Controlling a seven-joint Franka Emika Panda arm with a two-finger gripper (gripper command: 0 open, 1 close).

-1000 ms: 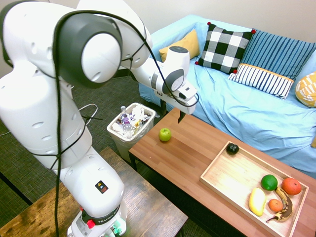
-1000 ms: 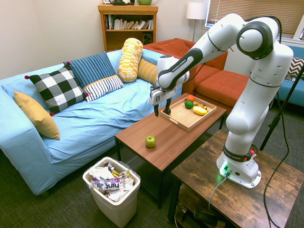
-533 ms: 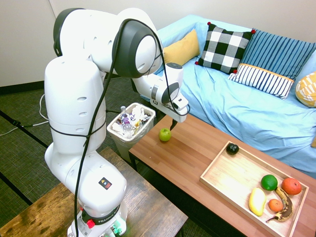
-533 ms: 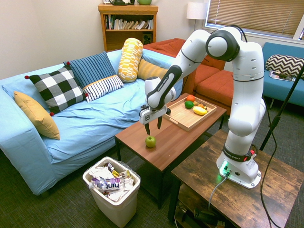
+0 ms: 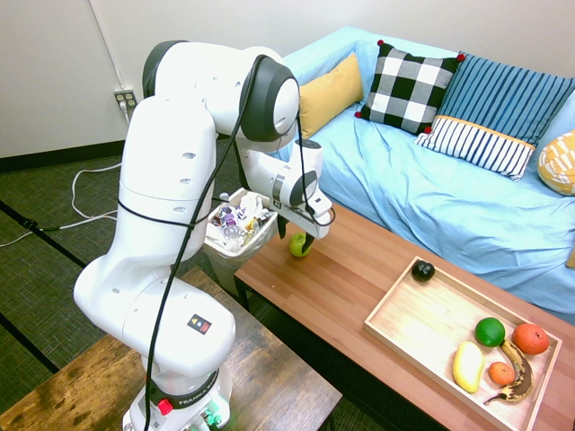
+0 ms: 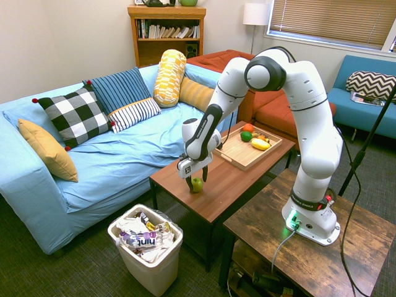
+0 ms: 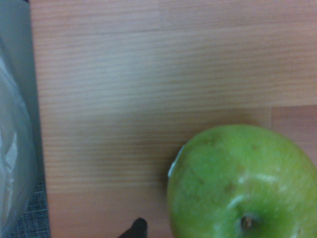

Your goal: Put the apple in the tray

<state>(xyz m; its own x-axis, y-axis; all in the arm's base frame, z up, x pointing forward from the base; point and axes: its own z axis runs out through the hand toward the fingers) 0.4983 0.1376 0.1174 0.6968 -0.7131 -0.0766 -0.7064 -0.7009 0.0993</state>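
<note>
The small yellow-green apple (image 5: 300,248) sits near the end of the brown wooden coffee table (image 5: 359,265), close to the wastebasket side. My gripper (image 5: 295,237) has come down over it and stands open, one finger on each side of the apple (image 6: 197,184). The fingers (image 6: 189,182) look apart from the fruit's skin. Up close in the wrist view, the apple (image 7: 242,183) shows with its stem dimple on bare wood. The light-wood tray (image 5: 429,321) lies at the table's other end, also seen as the tray (image 6: 237,152) from the opposite side.
In the tray lie a dark green fruit (image 5: 490,331), an orange (image 5: 530,338), a yellow fruit (image 5: 467,366), a banana (image 5: 516,375) and a blackish fruit (image 5: 423,270). A full white wastebasket (image 5: 235,224) stands off the table's end. A blue sofa (image 5: 431,193) runs behind it.
The arm has shifted a little sideways and dropped down over the apple. The gripper stayed open; the apple has not moved.
</note>
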